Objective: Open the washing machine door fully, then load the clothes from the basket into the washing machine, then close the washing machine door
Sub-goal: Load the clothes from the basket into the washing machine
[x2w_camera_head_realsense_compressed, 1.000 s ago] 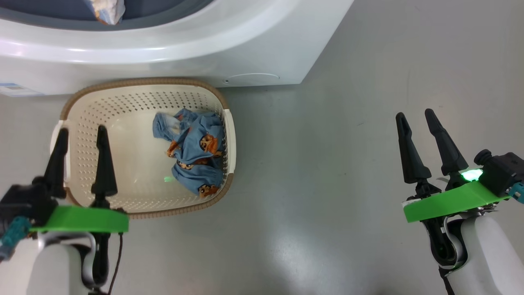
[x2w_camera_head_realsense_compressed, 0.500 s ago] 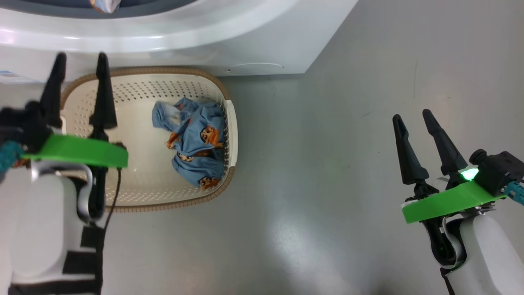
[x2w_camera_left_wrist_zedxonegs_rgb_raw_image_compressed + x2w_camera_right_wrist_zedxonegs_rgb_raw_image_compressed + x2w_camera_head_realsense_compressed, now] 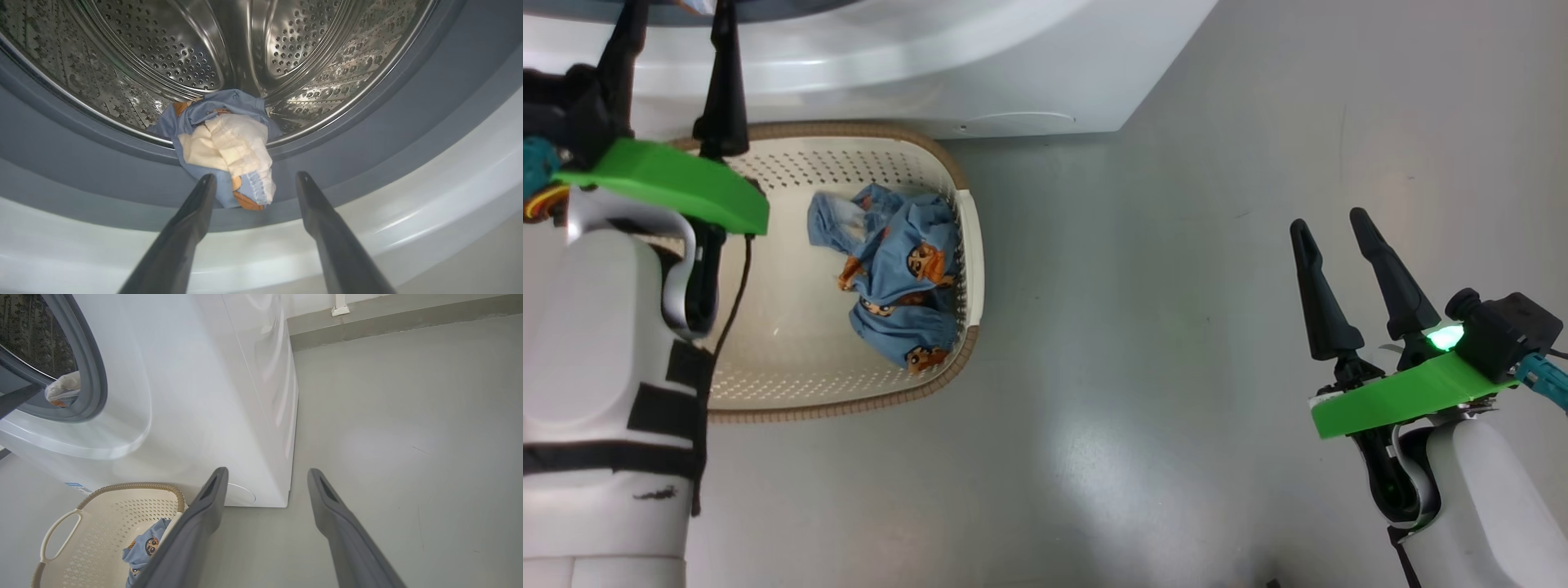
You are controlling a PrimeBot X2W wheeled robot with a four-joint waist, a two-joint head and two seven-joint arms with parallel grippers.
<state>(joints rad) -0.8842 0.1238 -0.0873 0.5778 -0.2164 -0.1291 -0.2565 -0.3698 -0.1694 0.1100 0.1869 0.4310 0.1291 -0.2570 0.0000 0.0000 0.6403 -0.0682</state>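
Note:
The washing machine (image 3: 980, 65) stands open at the top of the head view; its door is out of view. One bundle of clothes (image 3: 229, 151), blue with cream parts, hangs over the grey-blue gasket (image 3: 367, 122) at the mouth of the steel drum (image 3: 184, 49). My left gripper (image 3: 676, 16) is open and empty, with its tips just below that bundle (image 3: 61, 390). The other blue clothes (image 3: 890, 269) lie in the cream basket (image 3: 964, 237) on the floor before the machine. My right gripper (image 3: 1327, 220) hangs open and empty over bare floor, far right of the basket (image 3: 102, 506).
Grey floor (image 3: 1143, 327) spreads right of the machine and basket. A low wall base (image 3: 388, 318) runs behind the machine in the right wrist view. My left forearm (image 3: 596, 367) covers the basket's left side.
My left gripper has moved forward from over the basket's left side to the machine's opening, still open. The right gripper has barely moved. The head view has shifted slightly.

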